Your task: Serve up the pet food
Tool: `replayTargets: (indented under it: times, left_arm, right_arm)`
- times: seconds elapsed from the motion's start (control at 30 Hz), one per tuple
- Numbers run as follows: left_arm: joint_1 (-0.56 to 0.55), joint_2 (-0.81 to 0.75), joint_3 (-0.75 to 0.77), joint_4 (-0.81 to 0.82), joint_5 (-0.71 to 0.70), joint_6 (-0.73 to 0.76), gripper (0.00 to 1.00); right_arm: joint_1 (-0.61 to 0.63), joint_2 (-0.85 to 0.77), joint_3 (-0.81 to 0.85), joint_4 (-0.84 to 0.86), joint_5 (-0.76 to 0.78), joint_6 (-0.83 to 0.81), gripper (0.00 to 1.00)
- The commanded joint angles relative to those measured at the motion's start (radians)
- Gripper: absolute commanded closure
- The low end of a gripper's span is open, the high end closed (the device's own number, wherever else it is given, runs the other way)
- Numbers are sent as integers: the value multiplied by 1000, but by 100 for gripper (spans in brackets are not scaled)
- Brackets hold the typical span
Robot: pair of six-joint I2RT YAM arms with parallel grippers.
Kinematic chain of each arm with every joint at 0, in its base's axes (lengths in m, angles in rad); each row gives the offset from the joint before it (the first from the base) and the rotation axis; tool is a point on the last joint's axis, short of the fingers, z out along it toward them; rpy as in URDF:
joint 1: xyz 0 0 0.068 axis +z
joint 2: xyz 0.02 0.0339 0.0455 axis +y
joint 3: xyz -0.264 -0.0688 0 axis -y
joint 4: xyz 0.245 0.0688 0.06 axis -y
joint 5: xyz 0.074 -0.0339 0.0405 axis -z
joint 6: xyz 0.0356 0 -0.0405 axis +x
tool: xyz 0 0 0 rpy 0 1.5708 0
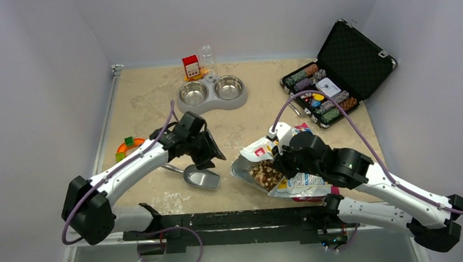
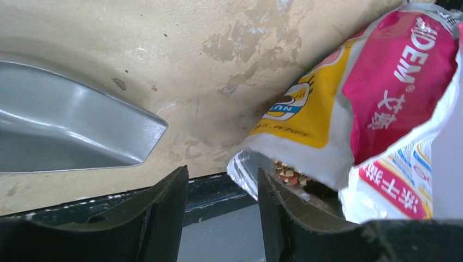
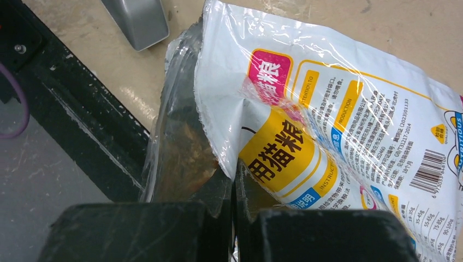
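The printed food bag (image 1: 293, 179) lies near the table's front edge with its mouth open to the left. Brown kibble (image 1: 264, 173) shows inside the mouth, and also in the left wrist view (image 2: 288, 176). My right gripper (image 1: 279, 158) is shut on the bag's upper edge (image 3: 240, 164) and holds the mouth open. The metal scoop (image 1: 200, 177) lies on the table left of the bag. My left gripper (image 1: 214, 157) hovers open and empty just above and right of the scoop (image 2: 65, 131), between it and the bag (image 2: 382, 103).
A grey double bowl (image 1: 212, 94) with two steel dishes stands at the back, a red-labelled dispenser (image 1: 192, 66) behind it. An open black case of poker chips (image 1: 329, 82) is at the back right. Coloured toys (image 1: 128, 146) lie at the left. A black rail (image 1: 234, 219) runs along the front.
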Motion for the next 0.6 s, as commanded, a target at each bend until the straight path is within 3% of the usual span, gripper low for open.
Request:
replayTargets:
  times: [0.0,0.17,0.33,0.47,0.57]
  left_arm:
    - [-2,85,-9,169,99,-105,46]
    - [-78,226,46,256,199,-154,45]
    - [-146,364,72,397,283,-232,49]
    - [-174,388,76,498,312,-295,54]
    - [-183,376,75,520,324,-334,58]
  right_arm:
    - [7,-44,39,59,-108,23,100]
    - [7,32,132,-237,190,195,100]
    - [7,191,221,-446,342,394,100]
    - [12,343,314,-645,400,593,100]
    - [15,399,329,-677,430,612,81]
